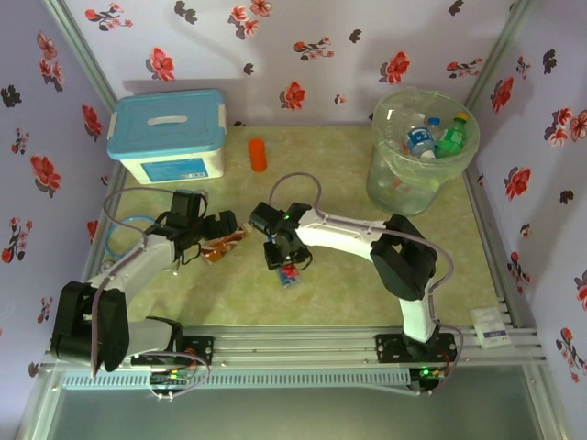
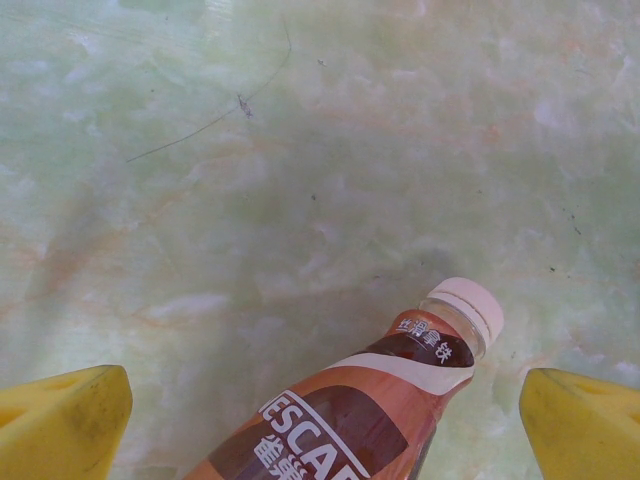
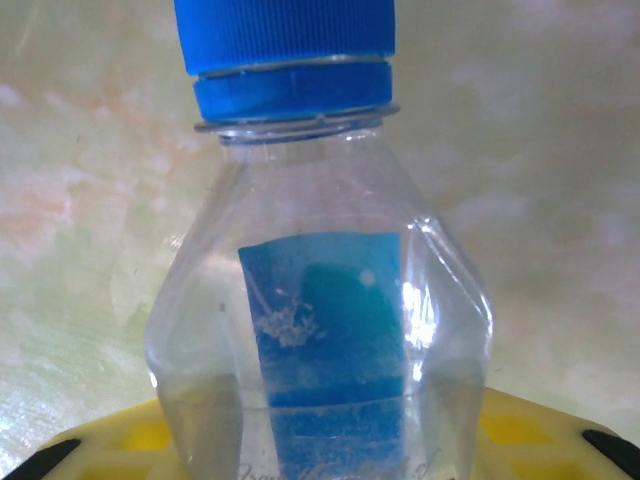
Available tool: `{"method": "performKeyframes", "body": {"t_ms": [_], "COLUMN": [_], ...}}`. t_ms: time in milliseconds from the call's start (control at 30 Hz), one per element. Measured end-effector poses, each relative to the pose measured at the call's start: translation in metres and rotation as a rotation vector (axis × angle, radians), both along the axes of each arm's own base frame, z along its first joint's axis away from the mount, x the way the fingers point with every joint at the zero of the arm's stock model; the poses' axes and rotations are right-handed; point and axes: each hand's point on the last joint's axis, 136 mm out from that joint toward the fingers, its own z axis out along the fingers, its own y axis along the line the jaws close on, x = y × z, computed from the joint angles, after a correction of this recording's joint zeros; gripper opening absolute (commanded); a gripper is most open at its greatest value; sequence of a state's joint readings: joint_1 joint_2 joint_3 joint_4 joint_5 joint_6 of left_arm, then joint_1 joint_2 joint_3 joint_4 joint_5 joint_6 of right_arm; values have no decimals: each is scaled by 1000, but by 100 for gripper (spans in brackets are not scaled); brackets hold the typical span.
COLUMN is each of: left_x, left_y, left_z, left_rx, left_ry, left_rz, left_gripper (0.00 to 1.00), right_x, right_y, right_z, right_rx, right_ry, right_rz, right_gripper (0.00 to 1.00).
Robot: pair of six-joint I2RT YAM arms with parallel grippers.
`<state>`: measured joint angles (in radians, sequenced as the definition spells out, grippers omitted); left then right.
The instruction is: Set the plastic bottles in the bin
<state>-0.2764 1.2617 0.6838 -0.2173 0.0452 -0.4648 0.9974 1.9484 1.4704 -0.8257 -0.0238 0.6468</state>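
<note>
A brown coffee bottle [image 2: 400, 380] with a white cap lies on the table between the wide-apart yellow fingers [image 2: 60, 420] of my left gripper [image 2: 322, 425], which is open and not touching it. From above, the left gripper [image 1: 216, 229] hovers at this bottle [image 1: 227, 246]. My right gripper [image 1: 286, 258] is down over a clear blue-labelled, blue-capped bottle [image 3: 320, 300], its jaws closed on the creased body. An orange bottle [image 1: 258, 154] stands at the back centre. The pale-green bin [image 1: 394, 183] at the back right holds several bottles, among them a green one [image 1: 452, 136].
A white storage box with a blue lid [image 1: 168, 136] stands at the back left. A small white carton [image 1: 491, 325] lies by the right front rail. Floral walls close in the table on three sides.
</note>
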Motion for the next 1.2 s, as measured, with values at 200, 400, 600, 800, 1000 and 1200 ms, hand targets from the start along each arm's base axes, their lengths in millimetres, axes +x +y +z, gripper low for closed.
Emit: {"method": "performKeyframes", "body": {"t_ms": [200, 400, 600, 800, 1000, 1200], "left_x": [0, 0, 0, -1, -1, -2], "left_y": [0, 0, 0, 1, 1, 1], "left_z": [0, 2, 10, 11, 11, 9], "left_rx": [0, -2, -9, -9, -8, -6], "left_ry": [-1, -5, -31, -31, -29, -20], "left_rz": [0, 0, 1, 1, 1, 1], "left_gripper": [100, 100, 100, 100, 100, 100], "right_x": [53, 137, 177, 187, 203, 219], "right_y": [-35, -81, -161, -223, -292, -347], "right_z": [43, 175, 295, 375, 400, 402], "right_rx": [-48, 9, 4, -81, -227, -326], "right_ry": [-135, -481, -791, -1018, -1116, -1130], "right_rz": [-50, -175, -335, -437, -543, -614], "right_gripper": [41, 39, 37, 36, 35, 35]}}
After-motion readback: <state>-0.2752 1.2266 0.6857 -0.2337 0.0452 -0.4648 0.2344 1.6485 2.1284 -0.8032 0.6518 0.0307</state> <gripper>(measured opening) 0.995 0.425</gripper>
